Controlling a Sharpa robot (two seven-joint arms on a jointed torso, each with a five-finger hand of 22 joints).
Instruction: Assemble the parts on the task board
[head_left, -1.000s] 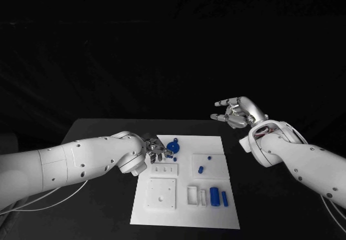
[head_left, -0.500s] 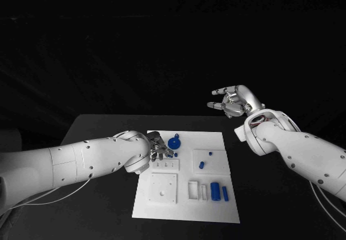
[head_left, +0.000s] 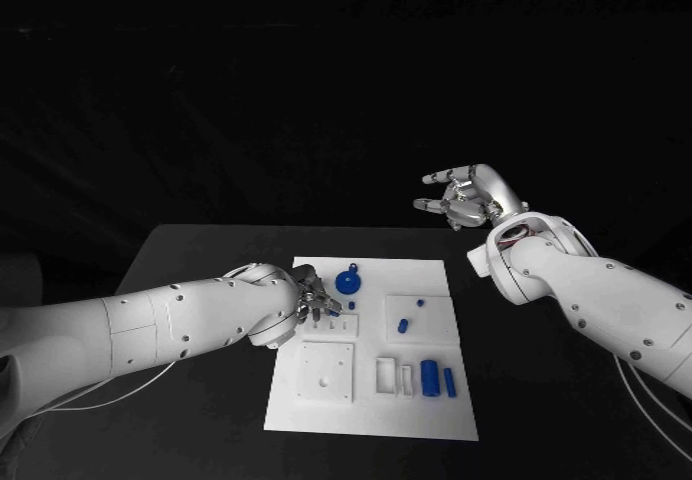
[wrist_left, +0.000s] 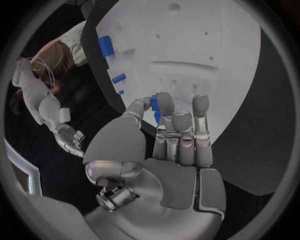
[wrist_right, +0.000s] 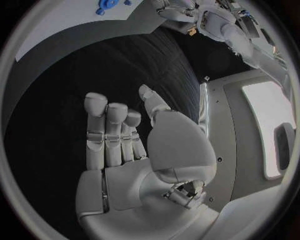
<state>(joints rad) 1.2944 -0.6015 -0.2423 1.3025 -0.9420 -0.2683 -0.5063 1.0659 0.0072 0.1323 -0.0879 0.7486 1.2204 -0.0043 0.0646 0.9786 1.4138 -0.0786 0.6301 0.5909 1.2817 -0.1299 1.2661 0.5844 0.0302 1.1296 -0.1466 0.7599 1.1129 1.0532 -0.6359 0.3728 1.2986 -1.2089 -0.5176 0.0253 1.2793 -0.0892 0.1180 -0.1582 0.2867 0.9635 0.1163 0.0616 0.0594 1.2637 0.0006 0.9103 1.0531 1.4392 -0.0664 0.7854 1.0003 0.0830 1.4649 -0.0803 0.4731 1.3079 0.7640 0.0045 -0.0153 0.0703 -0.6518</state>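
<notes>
Dim room, fisheye-bent wrist views

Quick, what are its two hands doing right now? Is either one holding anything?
Left hand: partly closed, low over the white task board, holding a small blue part.
Right hand: open, raised beyond the black table, holding nothing.

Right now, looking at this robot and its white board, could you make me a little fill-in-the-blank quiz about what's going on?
1. The task board lies on a ____ table.
2. The small parts on the board are ____ in colour.
3. The ____ hand is raised off the board, holding nothing.
4. The left hand is low over the board's ____ edge.

Missing words: black; blue; right; left
</notes>
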